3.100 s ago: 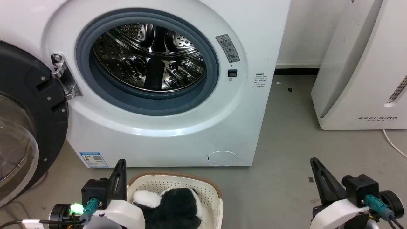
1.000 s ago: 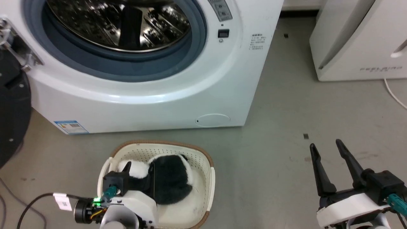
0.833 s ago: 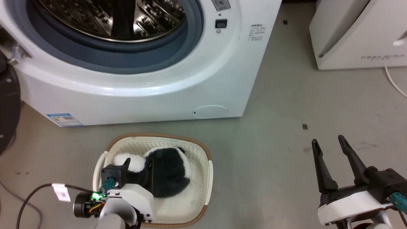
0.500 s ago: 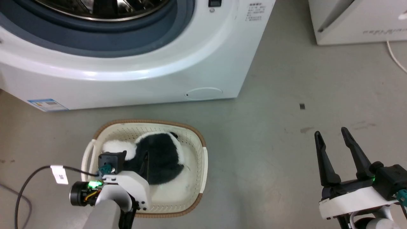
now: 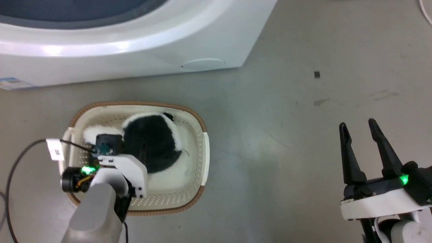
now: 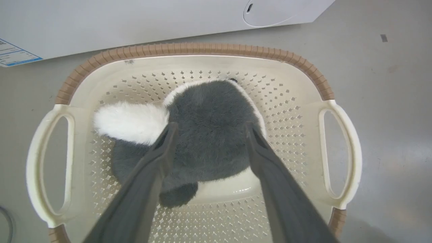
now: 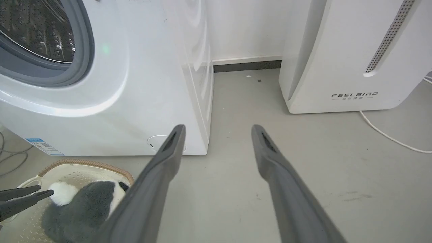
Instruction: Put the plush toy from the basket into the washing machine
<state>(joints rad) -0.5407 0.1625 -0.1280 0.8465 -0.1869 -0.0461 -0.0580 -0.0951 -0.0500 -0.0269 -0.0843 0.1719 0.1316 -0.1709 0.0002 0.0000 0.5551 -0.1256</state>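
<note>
On the floor (image 5: 270,135) just in front of the washing machine (image 5: 135,50), the basket (image 5: 141,103) holds the plush toy (image 5: 152,141), which lies toward the far-left part with its white end pointing left. Left gripper (image 6: 211,126) is down over the basket, fingers spread wide and straddling the toy's dark body, one tip at each flank; can't tell if they touch the fur. Right gripper (image 5: 357,123) hangs above bare floor well off to the right, fingers apart, empty.
</note>
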